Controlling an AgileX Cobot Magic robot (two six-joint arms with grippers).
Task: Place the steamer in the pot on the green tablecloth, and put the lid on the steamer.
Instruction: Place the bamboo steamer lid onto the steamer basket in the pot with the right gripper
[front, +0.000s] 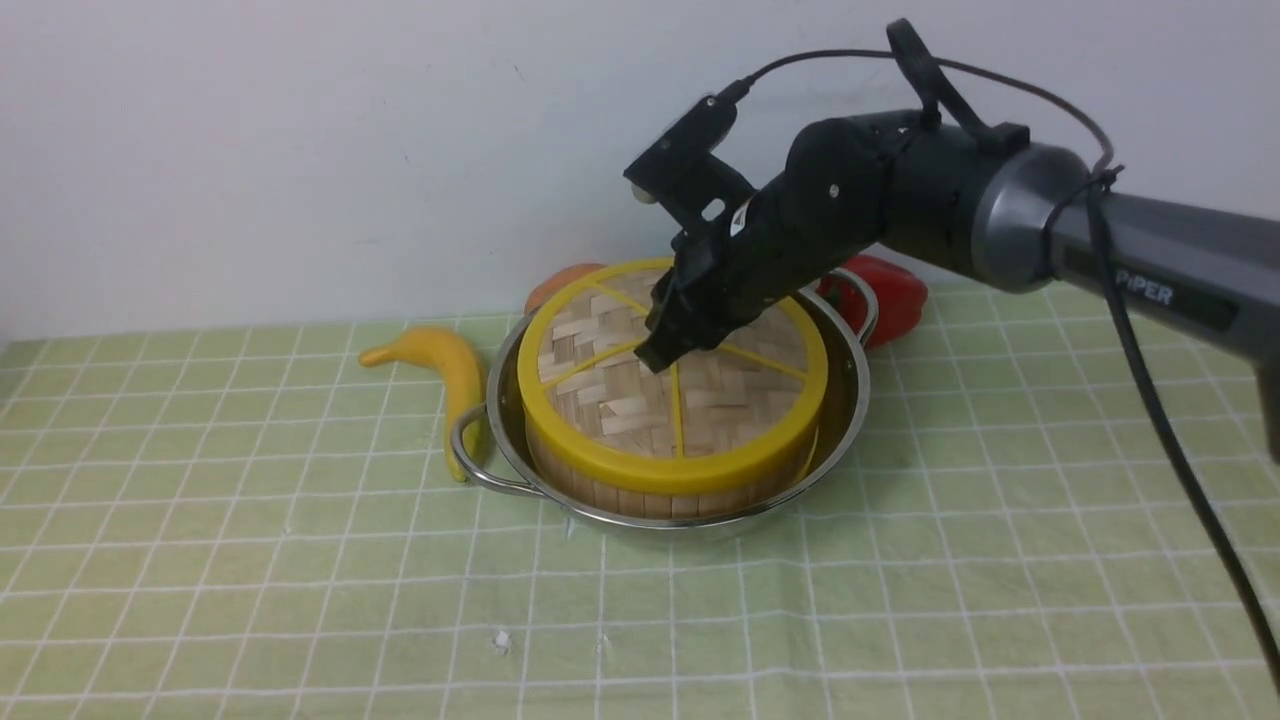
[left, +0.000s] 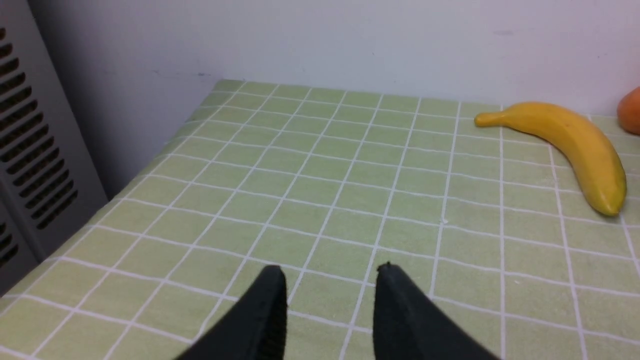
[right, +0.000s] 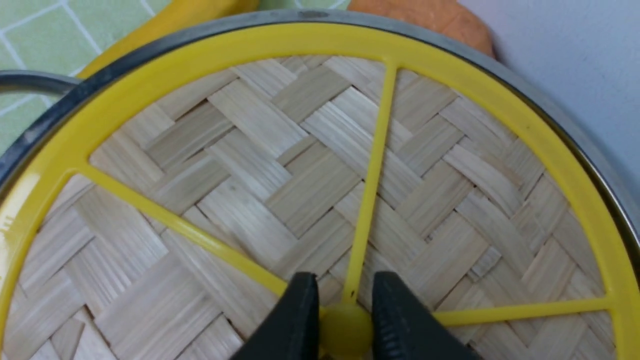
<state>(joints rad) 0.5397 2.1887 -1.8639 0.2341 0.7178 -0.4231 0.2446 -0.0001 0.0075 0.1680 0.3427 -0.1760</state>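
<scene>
The lid (front: 690, 400) lies flat on the steamer (front: 650, 500), whose bamboo wall shows under the lid's yellow rim. The steamer sits inside the steel pot (front: 850, 400) on the green tablecloth (front: 300, 600). The steamer's inside is hidden. My right gripper (front: 660, 355) points down at the lid's centre. In the right wrist view my right gripper (right: 344, 280) has its fingers closed on either side of the small yellow knob (right: 346, 332) of the lid (right: 280, 190). My left gripper (left: 330, 272) is open and empty over bare cloth; it does not show in the front view.
A yellow banana (front: 450, 370) lies against the pot's left handle (front: 470, 460) and shows in the left wrist view (left: 565, 145). A red pepper (front: 895, 295) and an orange fruit (front: 565, 285) sit behind the pot by the wall. A grey vented panel (left: 30, 165) stands past the cloth's left edge.
</scene>
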